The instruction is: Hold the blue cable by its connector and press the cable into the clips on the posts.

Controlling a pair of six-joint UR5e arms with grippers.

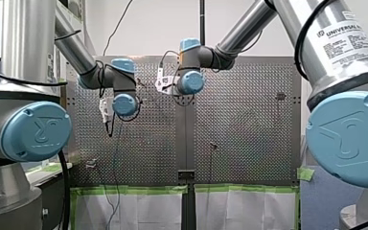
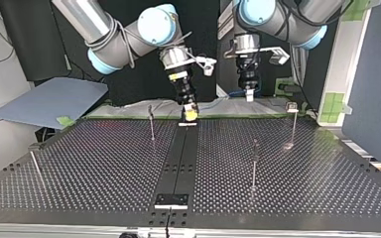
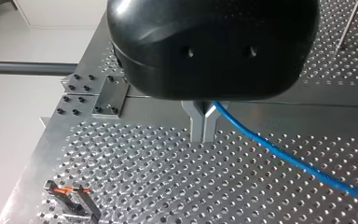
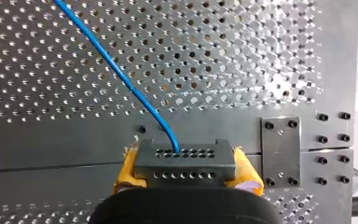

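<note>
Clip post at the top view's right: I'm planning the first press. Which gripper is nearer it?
Left. My left gripper hangs toward the view's middle from the clip post; my right gripper is farther that way, over the table's centre seam.

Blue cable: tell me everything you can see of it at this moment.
The blue cable is thin, smooth and plastic-looking. One end enters a grey connector with rows of small holes, which is clamped between the yellow pads of my right gripper. From there it runs in a gentle curve over the perforated table. In the left wrist view it emerges from my left gripper, whose metal fingers are closed on it.
</note>
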